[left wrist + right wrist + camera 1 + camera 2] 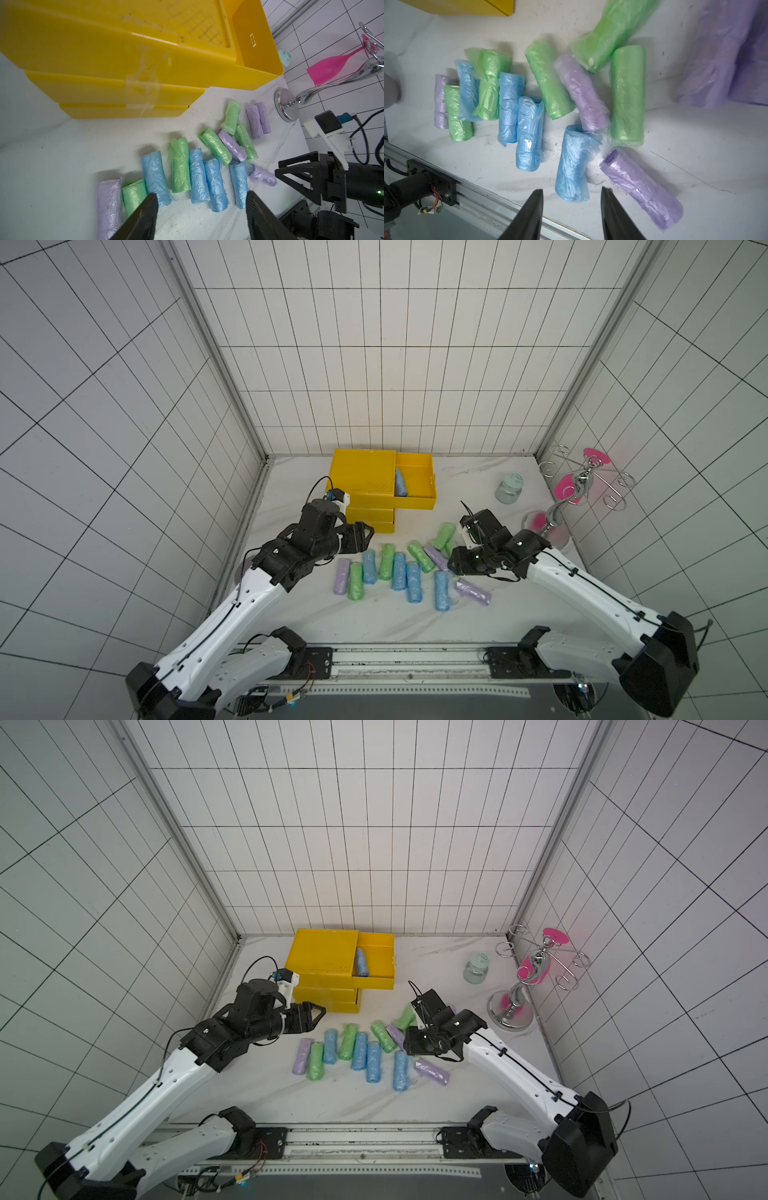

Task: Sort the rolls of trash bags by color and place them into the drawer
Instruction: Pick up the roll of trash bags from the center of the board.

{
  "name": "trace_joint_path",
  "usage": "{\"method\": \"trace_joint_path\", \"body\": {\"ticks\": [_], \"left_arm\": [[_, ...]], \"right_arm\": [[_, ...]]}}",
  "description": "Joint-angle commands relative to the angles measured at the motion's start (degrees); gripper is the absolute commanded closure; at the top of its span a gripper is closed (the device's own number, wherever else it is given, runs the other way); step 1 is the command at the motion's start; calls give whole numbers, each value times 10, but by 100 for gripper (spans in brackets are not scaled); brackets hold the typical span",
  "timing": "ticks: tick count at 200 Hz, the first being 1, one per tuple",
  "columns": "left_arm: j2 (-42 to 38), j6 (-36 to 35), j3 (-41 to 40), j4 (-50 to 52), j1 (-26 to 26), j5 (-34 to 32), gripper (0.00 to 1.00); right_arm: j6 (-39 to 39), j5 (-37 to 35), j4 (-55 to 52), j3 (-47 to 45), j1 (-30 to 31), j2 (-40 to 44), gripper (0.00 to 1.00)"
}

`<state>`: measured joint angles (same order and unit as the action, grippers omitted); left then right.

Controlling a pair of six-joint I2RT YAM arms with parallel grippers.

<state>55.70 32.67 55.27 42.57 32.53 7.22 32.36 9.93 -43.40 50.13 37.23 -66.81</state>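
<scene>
Several rolls of trash bags lie in a loose row on the white table: light blue [398, 571], green [386, 561] and lavender [341, 576]. One blue roll [401, 483] lies in the open top drawer [424, 499] of the yellow cabinet [361, 475]. My left gripper [366, 534] hovers open in front of the cabinet, left of the row, with the blue rolls [197, 174] beyond its empty fingertips. My right gripper [572, 189] hangs open over the right end of the row. The near end of a blue roll [574, 162] sits just past its tips and a lavender roll [641, 187] lies beside it.
A pale mint jar [510, 488] stands at the back right. A chrome stand [557, 510] holding pink glasses [567, 485] stands by the right wall. Tiled walls close in the left, back and right sides. A metal rail [411, 659] runs along the table's front edge.
</scene>
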Motion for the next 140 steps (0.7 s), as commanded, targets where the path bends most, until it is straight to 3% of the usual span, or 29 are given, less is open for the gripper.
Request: {"method": "trace_joint_path", "body": {"ticks": [1,101,140], "left_arm": [[-14,34,-28,-12,10,-7,34],[-49,56,-78,-10,25,-13,34],[-49,54,-77,-10,26,-15,34]], "right_arm": [[52,10,76,-55,22,-4,51],[75,16,180,-111,49,-116,54],[72,6,184,-113,55,-138,61]]}}
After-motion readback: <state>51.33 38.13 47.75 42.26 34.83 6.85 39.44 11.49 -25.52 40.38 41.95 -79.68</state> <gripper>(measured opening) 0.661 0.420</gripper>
